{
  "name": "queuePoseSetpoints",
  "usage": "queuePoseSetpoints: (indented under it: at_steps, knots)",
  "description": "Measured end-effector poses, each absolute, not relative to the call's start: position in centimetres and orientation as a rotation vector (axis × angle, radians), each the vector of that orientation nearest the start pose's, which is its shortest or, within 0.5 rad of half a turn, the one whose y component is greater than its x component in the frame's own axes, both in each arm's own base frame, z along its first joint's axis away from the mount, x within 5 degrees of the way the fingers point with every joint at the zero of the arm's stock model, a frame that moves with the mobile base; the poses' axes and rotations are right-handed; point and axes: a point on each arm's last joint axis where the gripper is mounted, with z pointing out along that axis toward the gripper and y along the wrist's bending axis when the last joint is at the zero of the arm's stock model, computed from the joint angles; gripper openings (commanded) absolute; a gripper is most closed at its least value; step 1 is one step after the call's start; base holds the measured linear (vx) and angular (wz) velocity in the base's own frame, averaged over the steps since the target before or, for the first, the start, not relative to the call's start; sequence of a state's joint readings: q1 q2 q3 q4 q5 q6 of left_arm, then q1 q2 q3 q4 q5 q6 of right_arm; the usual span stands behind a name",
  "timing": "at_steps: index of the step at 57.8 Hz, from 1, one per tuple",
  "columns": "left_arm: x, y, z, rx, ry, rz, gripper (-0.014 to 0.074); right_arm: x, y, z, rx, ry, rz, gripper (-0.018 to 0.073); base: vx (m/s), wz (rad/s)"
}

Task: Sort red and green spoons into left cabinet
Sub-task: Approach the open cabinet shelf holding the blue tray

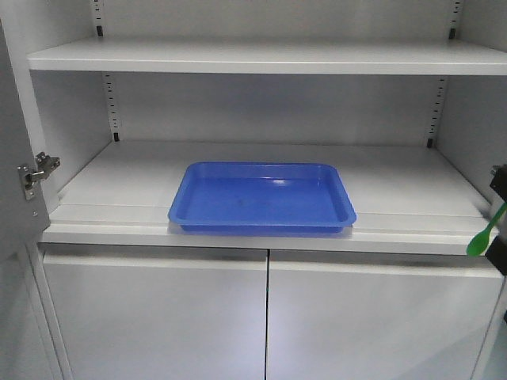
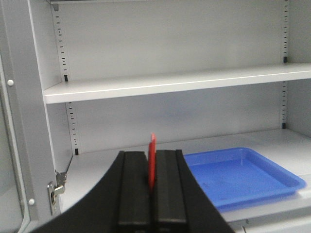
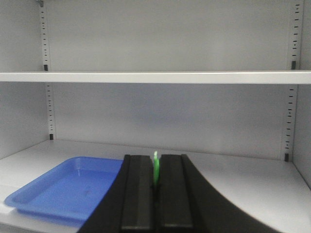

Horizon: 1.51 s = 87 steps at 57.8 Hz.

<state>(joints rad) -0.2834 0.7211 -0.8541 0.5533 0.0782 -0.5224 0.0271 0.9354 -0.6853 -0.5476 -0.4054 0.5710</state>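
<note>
The grey-white cabinet (image 1: 261, 59) stands open before me, its lower shelf (image 1: 119, 182) holding a blue tray (image 1: 261, 198). My left gripper (image 2: 151, 160) is shut on the red spoon (image 2: 152, 160), seen edge-on between the jaws, in front of the shelf and left of the tray (image 2: 243, 174). My right gripper (image 3: 155, 167) is shut on the green spoon (image 3: 155, 170), right of the tray (image 3: 63, 187). In the front view the green spoon (image 1: 485, 233) pokes in at the right edge level with the shelf front, beside a bit of the right gripper (image 1: 499, 237). The left gripper is out of the front view.
An upper shelf (image 1: 261, 57) spans the cabinet above the tray. Two shut lower door panels (image 1: 158, 317) sit beneath the shelf. The open left door with a metal hinge (image 1: 36, 174) stands at the left edge. Perforated rails (image 1: 111, 103) run up the back corners.
</note>
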Motion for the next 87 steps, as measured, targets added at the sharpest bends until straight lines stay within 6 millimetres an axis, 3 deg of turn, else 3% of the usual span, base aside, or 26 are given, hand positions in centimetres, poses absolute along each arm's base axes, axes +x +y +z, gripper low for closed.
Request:
queuePoseSetpoints:
  at_steps: [87]
  knots:
    - [13.85, -3.64, 42.85, 0.188, 1.407, -0.181, -0.0006, 20.14, 2.41, 37.08, -0.15, 1.382, 0.216, -0.0009, 0.22, -0.04]
